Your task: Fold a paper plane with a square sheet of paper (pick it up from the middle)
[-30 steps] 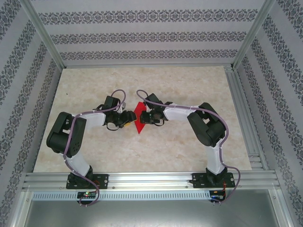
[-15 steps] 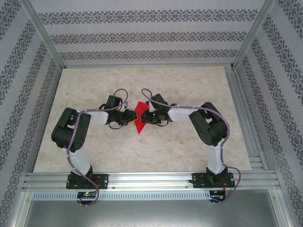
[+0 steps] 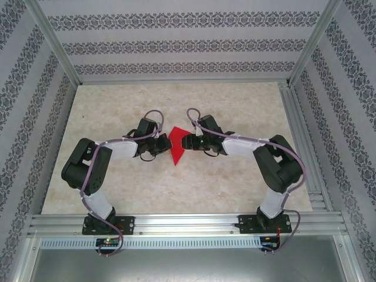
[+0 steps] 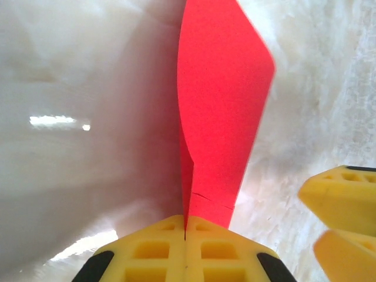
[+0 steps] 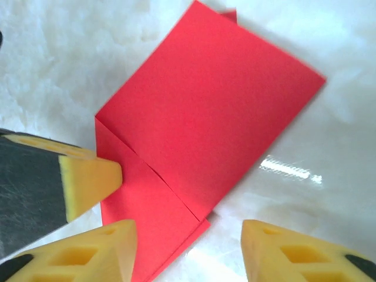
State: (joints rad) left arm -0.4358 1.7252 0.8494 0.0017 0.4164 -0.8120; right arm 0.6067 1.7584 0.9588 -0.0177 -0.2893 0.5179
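1. Your thin bright red sheet of paper point(image 3: 178, 145) sits near the middle of the pale marbled table top point(image 3: 235, 106), between the 2 arms. From above it reads as a narrow pointed shape with its sharp tip toward 6 o'clock.
2. Your left gripper point(image 3: 164, 144) meets the paper from 9 o'clock. In its own wrist view the left gripper point(image 4: 185, 235) has its 2 yellow fingers pressed flat together with no gap. The near edge of the paper point(image 4: 220, 106) is pinched in the seam between them.
3. From that clamp the paper rises toward 12 o'clock, seen nearly edge-on. Its 2 layers spread apart from a sharp fold, and a short crease line crosses it just above the fingers.
4. Your right gripper point(image 3: 187, 143) faces the paper from 3 o'clock. In its wrist view the right gripper point(image 5: 188, 229) has its yellow fingers standing wide apart, and they grip nothing. The paper's lower corner lies in the gap between them. You cannot tell whether the finger at 7 o'clock touches the paper's edge.
5. That same view shows the paper point(image 5: 205, 123) as a broad folded face. A straight crease runs from 10 o'clock down to 5 o'clock, and a second layer peeks past the edges at 12 and 6 o'clock.
6. The left gripper's yellow fingertip point(image 5: 88, 182) comes in from 9 o'clock and meets the paper's left corner beside that crease.
7. In the left wrist view, the right gripper's yellow fingers point(image 4: 343, 197) sit at 4 o'clock, apart from the paper.
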